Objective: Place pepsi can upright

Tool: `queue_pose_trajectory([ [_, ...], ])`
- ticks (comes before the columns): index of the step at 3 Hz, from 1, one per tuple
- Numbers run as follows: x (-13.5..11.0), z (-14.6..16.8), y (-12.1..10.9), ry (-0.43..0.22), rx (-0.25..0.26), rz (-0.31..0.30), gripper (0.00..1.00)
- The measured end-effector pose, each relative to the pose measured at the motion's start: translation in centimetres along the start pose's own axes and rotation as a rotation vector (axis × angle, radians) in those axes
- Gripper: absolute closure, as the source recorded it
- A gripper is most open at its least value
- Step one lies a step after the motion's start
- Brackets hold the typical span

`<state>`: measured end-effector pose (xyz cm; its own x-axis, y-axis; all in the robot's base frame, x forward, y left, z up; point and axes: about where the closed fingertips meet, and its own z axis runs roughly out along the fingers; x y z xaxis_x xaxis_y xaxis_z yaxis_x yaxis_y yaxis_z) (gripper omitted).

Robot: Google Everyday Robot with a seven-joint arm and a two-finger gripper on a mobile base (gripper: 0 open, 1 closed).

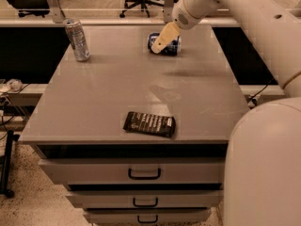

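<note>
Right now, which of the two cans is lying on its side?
The dark blue pepsi can at the table's far edge, with the claw right at it. The taller silver can at the far left stands upright.

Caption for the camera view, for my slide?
The gripper at the pepsi can, lying sideways at the far edge of the table; silver can upright, black packet in front.
</note>
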<state>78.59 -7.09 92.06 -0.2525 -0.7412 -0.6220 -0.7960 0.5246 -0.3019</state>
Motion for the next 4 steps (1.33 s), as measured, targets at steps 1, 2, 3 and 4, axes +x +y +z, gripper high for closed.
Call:
queue_pose_trajectory([
  [1, 0.0, 2.5, -0.4, 0.021, 0.002, 0.028, 0.0],
  [2, -0.1, 4.5, -0.4, 0.055, -0.005, 0.02, 0.0],
  [3, 0.1, 6.7, -0.1, 0.106, -0.021, 0.006, 0.0],
  [4, 0.7, 8.3, 0.3, 0.162, -0.037, 0.0, 0.2],
])
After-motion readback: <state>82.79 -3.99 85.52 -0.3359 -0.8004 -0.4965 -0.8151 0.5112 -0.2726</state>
